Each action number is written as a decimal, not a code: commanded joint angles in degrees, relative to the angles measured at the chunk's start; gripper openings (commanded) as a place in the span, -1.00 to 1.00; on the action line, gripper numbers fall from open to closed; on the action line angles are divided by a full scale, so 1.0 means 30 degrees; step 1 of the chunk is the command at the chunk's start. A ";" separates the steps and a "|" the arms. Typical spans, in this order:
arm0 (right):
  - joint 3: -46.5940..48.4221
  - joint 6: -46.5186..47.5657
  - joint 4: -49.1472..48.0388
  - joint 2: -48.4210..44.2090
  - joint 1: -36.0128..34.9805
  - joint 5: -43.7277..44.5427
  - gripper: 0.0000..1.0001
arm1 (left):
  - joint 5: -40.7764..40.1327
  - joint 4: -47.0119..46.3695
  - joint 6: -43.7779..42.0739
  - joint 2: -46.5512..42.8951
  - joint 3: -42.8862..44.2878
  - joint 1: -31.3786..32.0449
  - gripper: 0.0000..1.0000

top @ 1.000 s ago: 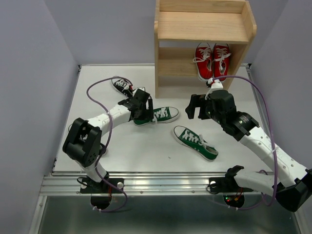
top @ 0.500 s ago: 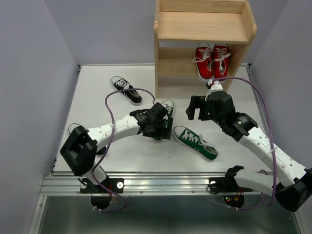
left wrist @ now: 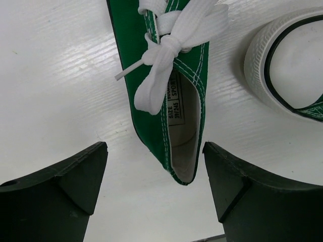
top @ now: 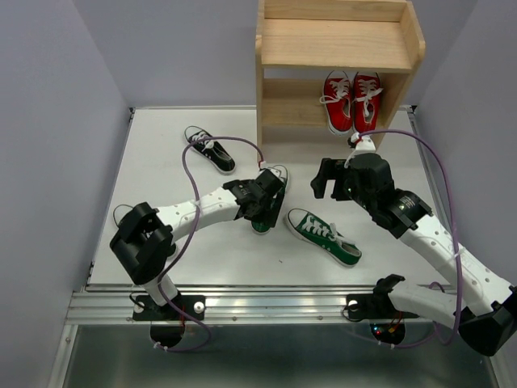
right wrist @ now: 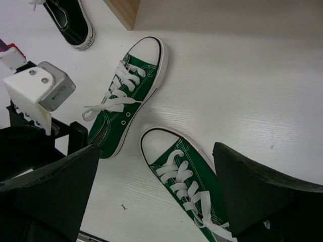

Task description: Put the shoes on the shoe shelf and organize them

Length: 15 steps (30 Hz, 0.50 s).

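A green shoe [top: 273,194] lies on the table, toe toward the shoe shelf [top: 339,44]. My left gripper [top: 260,212] is open at its heel. In the left wrist view the heel [left wrist: 176,116] sits just ahead of the gripper [left wrist: 156,181], not touched by the fingers [left wrist: 65,176]. The second green shoe [top: 323,237] lies to its right, and its toe cap [left wrist: 292,65] shows too. The red pair [top: 353,101] stands on the lower tier, right side. One black shoe [top: 208,149] lies left of the shelf. My right gripper [top: 329,179] is open and empty above both green shoes [right wrist: 194,191].
The shelf's upper tier holds nothing. A dark, white-rimmed shape [top: 121,214], maybe the other black shoe, is mostly hidden by the left arm. The left arm's purple cable [top: 190,166] loops over the table near the black shoe. Grey walls close in both sides.
The left gripper moved right with the green shoe, which turned from lying crosswise to pointing at the shelf, beside the other green shoe. The right arm has barely moved.
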<state>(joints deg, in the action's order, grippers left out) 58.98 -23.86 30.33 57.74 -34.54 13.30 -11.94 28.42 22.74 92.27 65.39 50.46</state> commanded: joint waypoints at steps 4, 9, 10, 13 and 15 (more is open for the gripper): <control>0.0027 -0.0339 -0.0265 -0.0174 -0.0057 0.0518 1.00 | -0.0268 -0.1826 -0.0491 0.0357 -0.0261 0.0671 0.63; 0.0056 -0.0426 -0.0382 0.0091 -0.0057 0.0342 1.00 | 0.0202 -0.2969 0.0036 0.0474 -0.0935 0.0818 0.36; 0.0027 -0.0427 -0.0411 0.0091 -0.0057 0.0313 1.00 | 0.0173 -0.3116 0.0123 0.0474 -0.1023 0.0818 0.30; -0.0002 -0.0456 -0.0441 0.0062 -0.0057 0.0283 1.00 | 0.0377 -0.3526 0.0271 0.0620 -0.1287 0.0818 0.10; -0.0002 -0.0427 -0.0412 0.0062 -0.0057 0.0342 1.00 | 0.0437 -0.3411 0.0271 0.0912 -0.1258 0.0818 0.09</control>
<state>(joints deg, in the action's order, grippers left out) 58.98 -24.67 30.46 58.24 -34.54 13.54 -11.60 20.29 22.76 94.37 62.35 52.64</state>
